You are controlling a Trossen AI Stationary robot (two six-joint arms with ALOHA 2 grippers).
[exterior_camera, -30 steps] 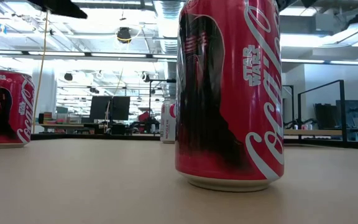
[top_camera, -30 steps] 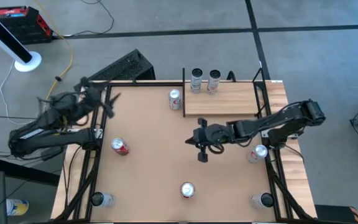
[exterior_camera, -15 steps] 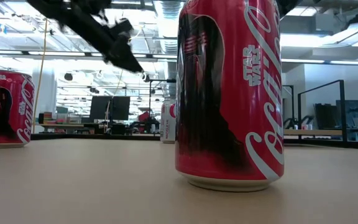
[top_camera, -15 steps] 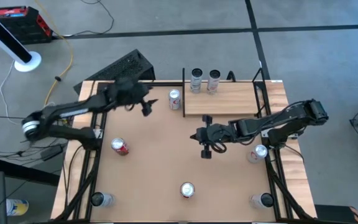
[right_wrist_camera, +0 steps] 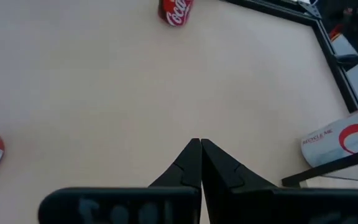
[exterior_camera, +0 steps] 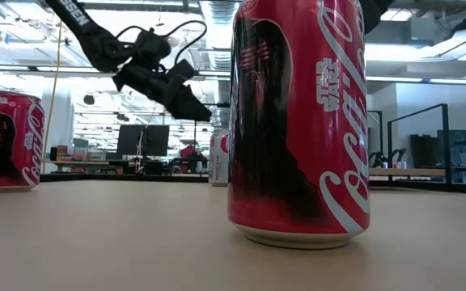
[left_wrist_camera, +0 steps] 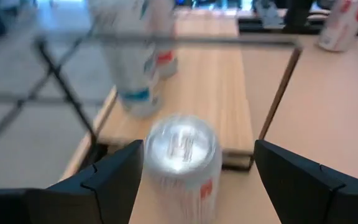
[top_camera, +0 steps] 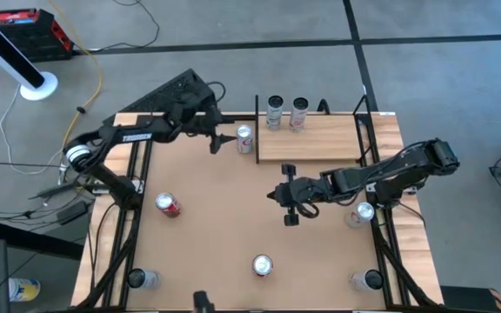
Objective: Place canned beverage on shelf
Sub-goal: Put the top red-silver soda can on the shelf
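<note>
Desk [top_camera: 216, 226] plain tan-brown. Shelf [top_camera: 320, 139] pale wood planks, thin black uprights. Can by the shelf's edge [top_camera: 244, 138] silver-white with red marks. Two cans on the shelf [top_camera: 286, 113] silver-white. Near can [exterior_camera: 299, 121] red, white script lettering, dark figure print. Can at desk's left [top_camera: 168, 204] red. Both arms black; left gripper [top_camera: 216, 139] black, right gripper [top_camera: 289, 217] black.

silver can [top_camera: 244, 137]: upright, beside shelf's left end | shelf [top_camera: 320, 139]: pale wood, two cans on back
</note>
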